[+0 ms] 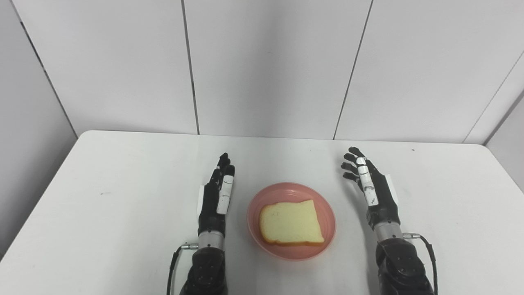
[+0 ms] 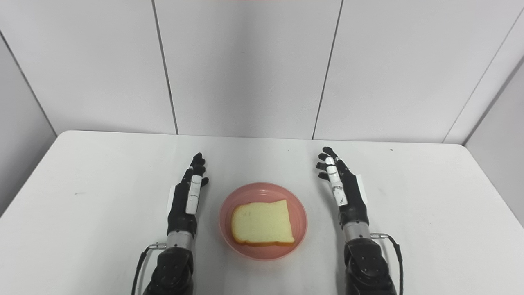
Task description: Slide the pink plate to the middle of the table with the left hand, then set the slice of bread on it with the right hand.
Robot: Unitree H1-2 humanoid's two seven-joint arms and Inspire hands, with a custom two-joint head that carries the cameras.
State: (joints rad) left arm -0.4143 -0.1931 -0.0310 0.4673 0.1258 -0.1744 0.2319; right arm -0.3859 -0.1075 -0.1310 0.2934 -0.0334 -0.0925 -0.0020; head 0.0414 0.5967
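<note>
Here, at the bottom edge of the frame, two dark forearms rise from the lower left and lower right onto the white table. Between them, in the lower centre, sits the pink plate, and the slice of bread lies flat inside it, crust edge toward the bottom of the picture. Just left of the plate, apart from its rim, the left hand points up the frame with its fingers straight and close together, holding nothing. Right of the plate, with a wider gap, the right hand likewise holds nothing, its fingers spread and slightly curled. Farther up, the table's far edge meets a grey panelled wall.
</note>
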